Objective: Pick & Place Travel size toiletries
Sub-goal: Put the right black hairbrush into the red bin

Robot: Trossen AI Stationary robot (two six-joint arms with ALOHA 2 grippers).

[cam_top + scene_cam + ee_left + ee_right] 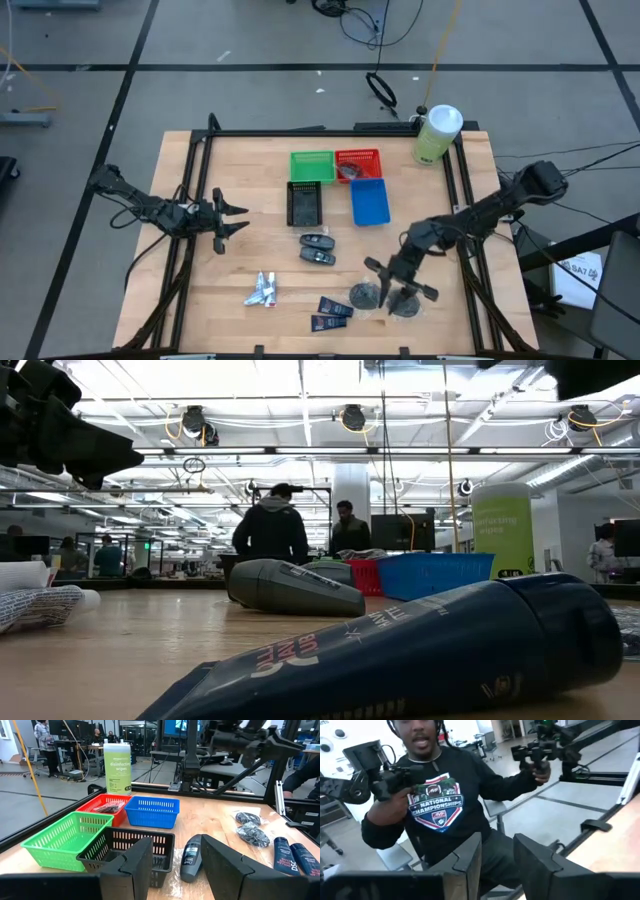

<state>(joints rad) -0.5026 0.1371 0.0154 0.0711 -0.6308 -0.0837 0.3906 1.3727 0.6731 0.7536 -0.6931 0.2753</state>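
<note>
Right gripper: raised at the near right of the table, pointing toward the near edge, over the two grey discs. Its wrist view shows the two fingers a narrow gap apart with nothing between them.
Grey discs: two, side by side at the near right, right under the right gripper; it does not touch them.
Left gripper: at the left of the table, raised, pointing right toward the bins; fingers spread, holding nothing.
Black oval pieces: two, mid-table, just near of the black bin, right of the left gripper.
Navy packets: two, at the near edge, left of the discs.
Silver-white tubes: a small cluster at the near left, well apart from both grippers.
Bins: green and red at the far side, black and blue just near of them.
Pale-green bottle: upright at the far right corner, white cap on.
Person: seated beyond the table's near edge, hands on control handles.
</note>
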